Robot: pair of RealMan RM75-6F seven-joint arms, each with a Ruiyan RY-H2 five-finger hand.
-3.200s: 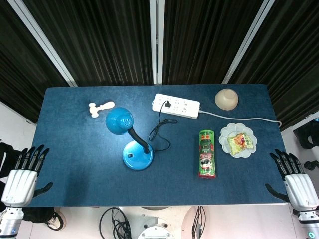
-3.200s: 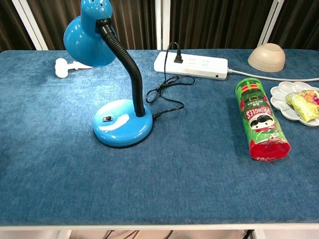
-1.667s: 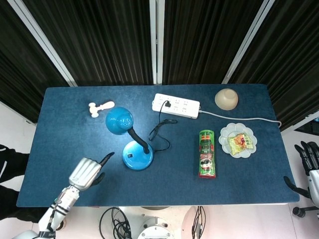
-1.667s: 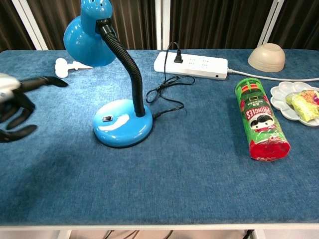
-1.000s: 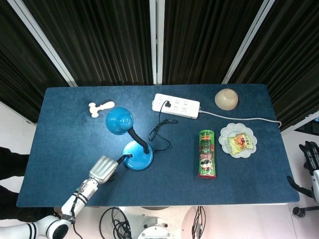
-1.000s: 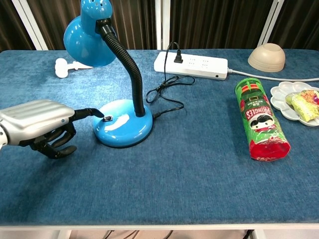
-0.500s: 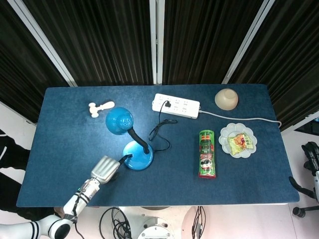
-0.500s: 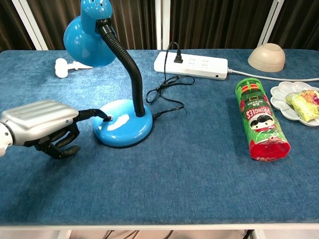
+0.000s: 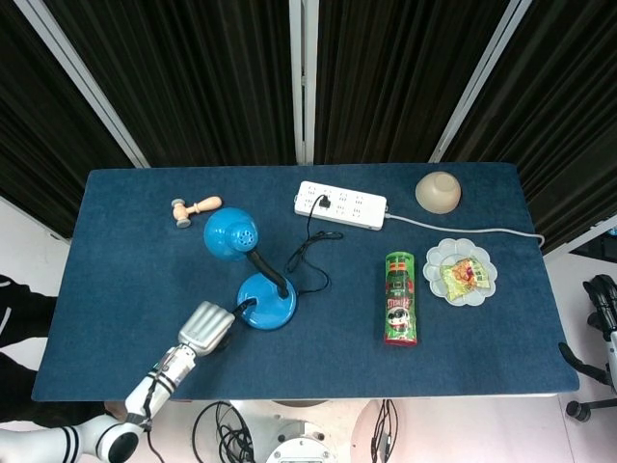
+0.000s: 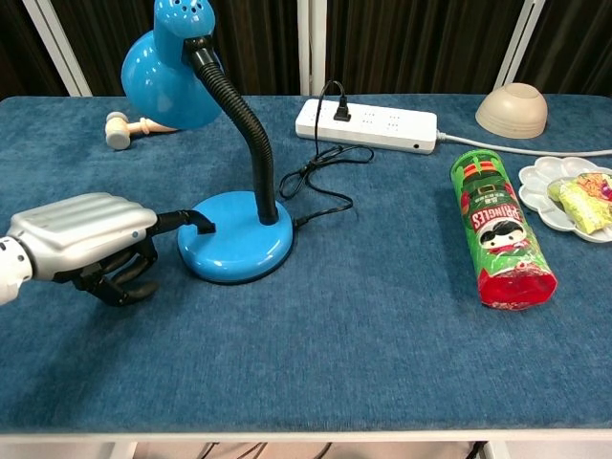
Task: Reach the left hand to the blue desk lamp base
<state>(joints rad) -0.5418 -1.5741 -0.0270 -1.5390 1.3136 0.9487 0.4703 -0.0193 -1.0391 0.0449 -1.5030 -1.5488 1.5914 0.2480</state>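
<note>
The blue desk lamp stands left of the table's middle, its round base [image 9: 269, 302] [image 10: 239, 244] flat on the blue cloth. A black gooseneck carries the shade [image 9: 229, 234] [image 10: 170, 78] up and to the left. My left hand [image 9: 205, 328] [image 10: 84, 239] lies just left of the base, with one fingertip [image 10: 199, 222] stretched out and touching the top of the base where the switch sits; the other fingers are curled under, holding nothing. My right hand [image 9: 603, 313] hangs off the table's right edge, partly cut off, holding nothing.
A white power strip [image 9: 340, 204] [image 10: 368, 124] lies at the back, and the lamp's black cord [image 10: 320, 182] runs to it. A green Pringles can [image 9: 400, 297] [image 10: 499, 229] lies to the right. Beyond it are a snack plate [image 9: 434, 258] [image 10: 535, 186] and an upturned bowl [image 9: 438, 191] [image 10: 513, 109]; a wooden mallet [image 9: 195, 207] [image 10: 129, 128] lies at the back left.
My left hand came in from the left table edge and its fingertip reached the base. Since half a second ago the bright glare on the base and mallet has gone.
</note>
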